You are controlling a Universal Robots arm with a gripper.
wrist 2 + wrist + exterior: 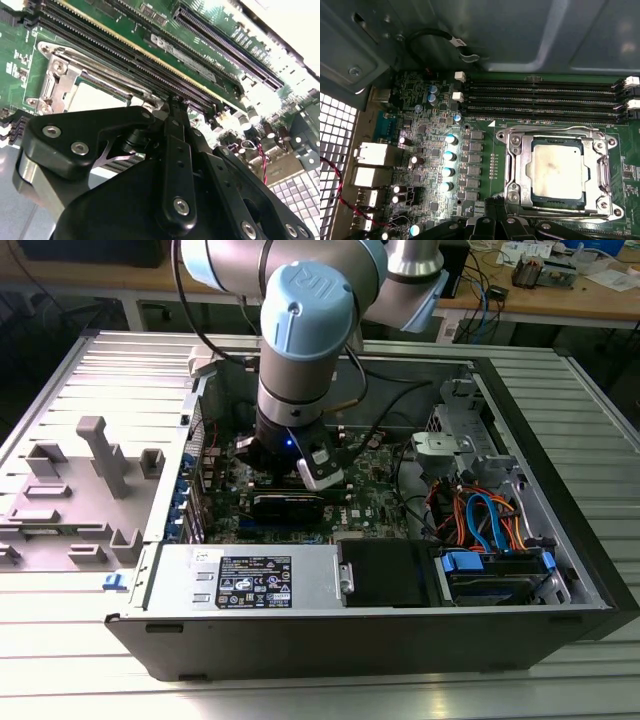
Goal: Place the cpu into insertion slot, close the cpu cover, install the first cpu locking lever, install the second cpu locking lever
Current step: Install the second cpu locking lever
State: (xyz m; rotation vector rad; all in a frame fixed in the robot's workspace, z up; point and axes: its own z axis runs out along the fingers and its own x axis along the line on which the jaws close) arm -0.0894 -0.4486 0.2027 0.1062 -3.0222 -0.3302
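Observation:
In the first wrist view the cpu point(556, 170), a dull silver square, lies flat in the insertion slot point(603, 206). The cpu cover point(519, 159) is folded down around it, so the chip shows through its window. A thin wire lever point(555, 129) runs along the socket's side nearest the memory slots. In the second wrist view the cpu point(94, 95) and cpu cover point(54, 79) sit just past my black gripper point(170, 103). The gripper is shut, empty, with its tip at the socket's edge beside the memory slots. In the exterior view the gripper point(300, 476) reaches down into the open computer case.
Long black memory slots point(540, 100) run beside the socket. Capacitors point(450, 155) and rear ports point(370, 155) crowd the green board on another side. The case wall point(520, 490), drive cage with blue and orange cables point(480, 520) and a power supply point(250, 580) hem the board in.

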